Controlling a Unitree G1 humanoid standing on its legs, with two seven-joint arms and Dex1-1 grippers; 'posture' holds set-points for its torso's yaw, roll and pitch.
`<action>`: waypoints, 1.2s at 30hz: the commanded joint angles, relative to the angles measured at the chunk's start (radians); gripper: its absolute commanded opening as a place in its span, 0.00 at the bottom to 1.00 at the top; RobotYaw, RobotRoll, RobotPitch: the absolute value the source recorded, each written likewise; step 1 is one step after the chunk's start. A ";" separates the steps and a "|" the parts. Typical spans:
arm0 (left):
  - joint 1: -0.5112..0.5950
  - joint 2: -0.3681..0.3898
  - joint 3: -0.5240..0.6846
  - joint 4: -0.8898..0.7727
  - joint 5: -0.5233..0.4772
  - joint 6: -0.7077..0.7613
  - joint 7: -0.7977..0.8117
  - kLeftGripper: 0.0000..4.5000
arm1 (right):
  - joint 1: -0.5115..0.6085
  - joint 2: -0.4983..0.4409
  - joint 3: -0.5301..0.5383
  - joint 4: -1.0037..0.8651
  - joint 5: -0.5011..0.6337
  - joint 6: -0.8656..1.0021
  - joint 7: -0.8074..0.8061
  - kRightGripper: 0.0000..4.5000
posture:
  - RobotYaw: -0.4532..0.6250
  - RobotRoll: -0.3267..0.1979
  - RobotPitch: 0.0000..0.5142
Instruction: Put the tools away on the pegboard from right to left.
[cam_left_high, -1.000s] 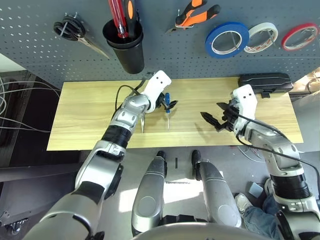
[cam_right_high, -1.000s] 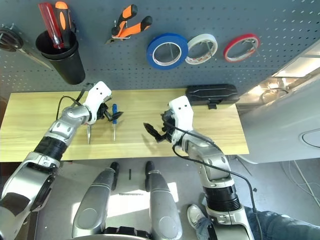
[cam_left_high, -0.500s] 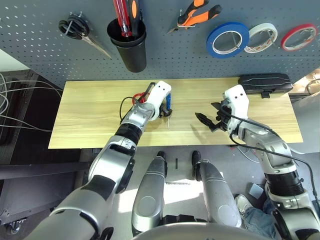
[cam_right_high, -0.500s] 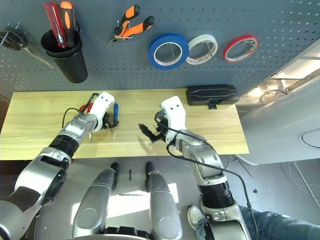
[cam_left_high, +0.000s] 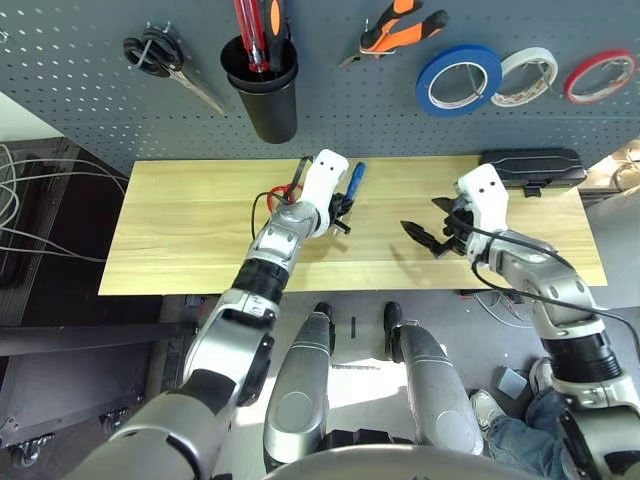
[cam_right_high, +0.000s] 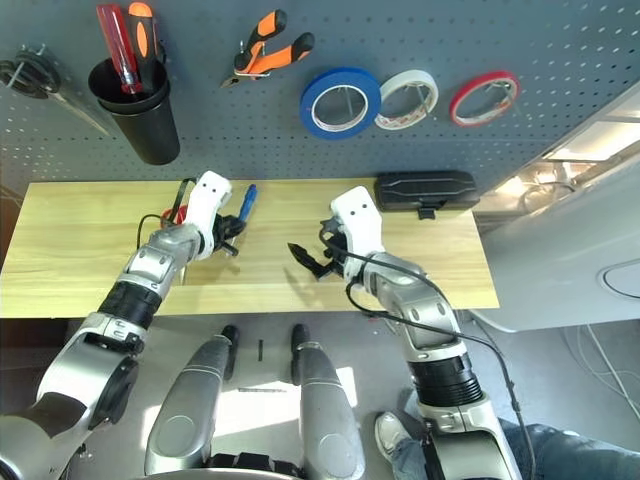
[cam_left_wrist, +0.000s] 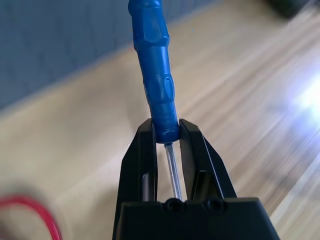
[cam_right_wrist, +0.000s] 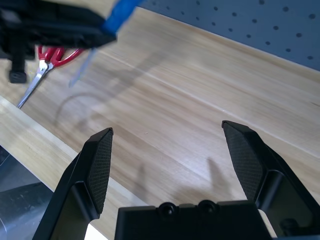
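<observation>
We have the screwdriver (cam_left_wrist: 157, 75) in the left gripper (cam_left_wrist: 167, 125), its two fingers closed on the collar where handle meets shaft. It is raised over the table (cam_left_high: 180, 240), with the handle pointing to about one o'clock in the head view and the pegboard (cam_left_high: 350, 110) at twelve. The right gripper (cam_right_wrist: 167, 127) stands wide with nothing between its fingers, at about three o'clock from the left one.

We judge it light and stiff, in no danger of breaking, but the smooth handle could turn or slip if we pinch loosely. The collar gives us a fair hold and leaves most of the handle free; the thin shaft would be a poor place to grip, since the heavier handle would probably swing. For the cup (cam_left_high: 265, 90), at about eleven o'clock from the left gripper, we would want the shaft pointing down before lowering it in.

The handle is glossy, deep blue, with flat facets, a narrowed waist and a rounded collar. The shaft is slim, straight and shiny, running back between the fingers; we cannot tell the shape of its tip. The red scissors (cam_right_wrist: 50, 60) lie on the table, at about nine o'clock from the left gripper.
</observation>
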 joint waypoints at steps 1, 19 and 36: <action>0.101 0.018 0.012 -0.131 -0.044 -0.098 -0.041 0.12 | 0.005 -0.013 -0.006 -0.018 0.021 0.000 0.038 1.00 | 0.51 0.62 0.73; 0.061 0.057 0.129 -0.504 -0.174 -0.439 -0.024 0.12 | -0.179 0.071 -0.040 -0.022 0.116 -0.130 0.140 1.00 | 0.53 0.62 0.73; -0.157 0.137 0.231 -0.486 -0.081 -0.384 0.222 0.12 | -0.452 0.260 -0.044 0.115 0.153 -0.167 0.081 1.00 | 0.56 0.62 0.72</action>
